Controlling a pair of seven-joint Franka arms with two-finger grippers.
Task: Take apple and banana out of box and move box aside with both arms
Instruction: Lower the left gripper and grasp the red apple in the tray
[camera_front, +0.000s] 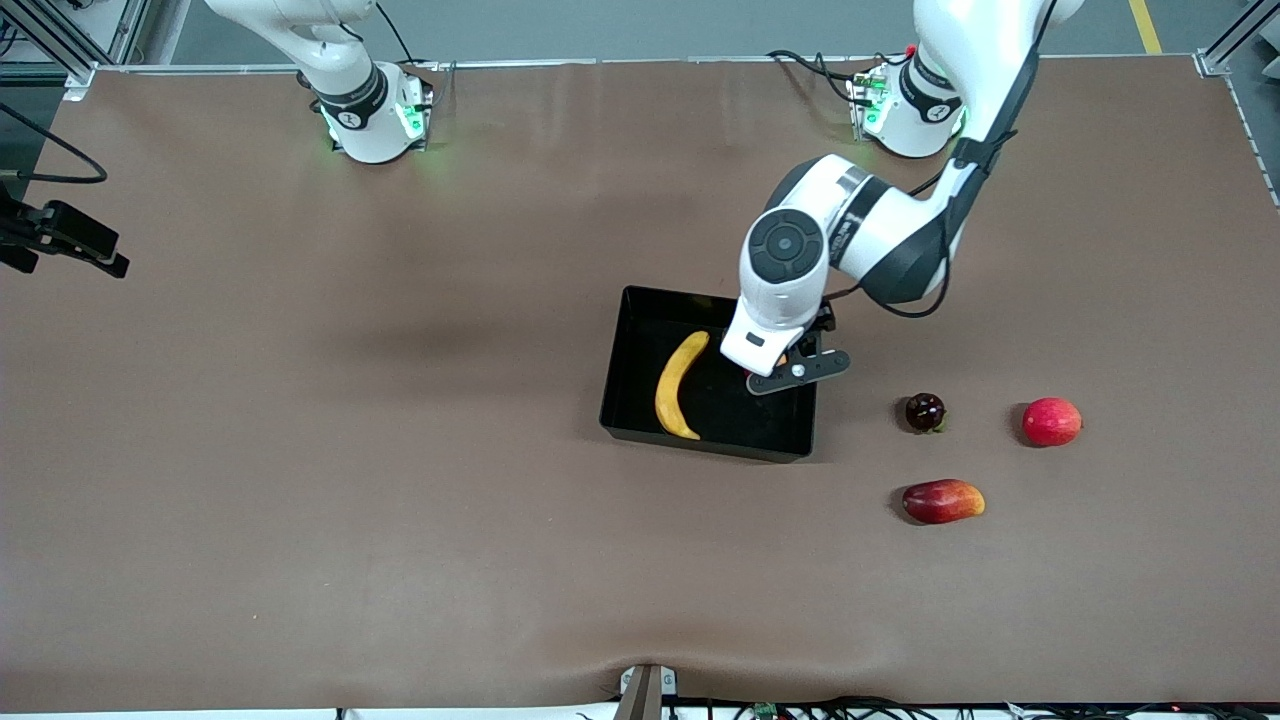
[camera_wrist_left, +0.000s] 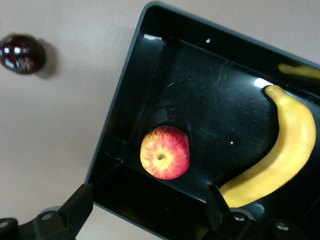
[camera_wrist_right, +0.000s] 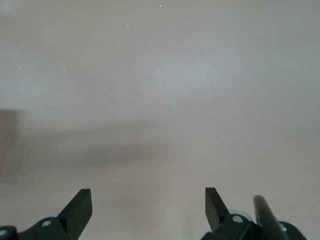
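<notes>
The black box (camera_front: 700, 440) sits mid-table. Inside it, a yellow banana (camera_front: 678, 385) lies along the side toward the right arm's end. In the left wrist view, the banana (camera_wrist_left: 285, 160) and a red apple (camera_wrist_left: 165, 159) with yellowish patches rest on the floor of the box (camera_wrist_left: 120, 100). My left gripper (camera_front: 790, 370) hangs open and empty over the box's end toward the left arm; in its own view the left gripper (camera_wrist_left: 149, 200) is above the box wall and the apple. My right gripper (camera_wrist_right: 148, 200) is open and empty over bare table. It is at the edge of the front view.
Toward the left arm's end of the table lie a dark round fruit (camera_front: 925, 412), a red round fruit (camera_front: 1052, 421) and, nearer the front camera, a red-and-yellow oblong fruit (camera_front: 943, 501). My black right gripper juts in at the right arm's end.
</notes>
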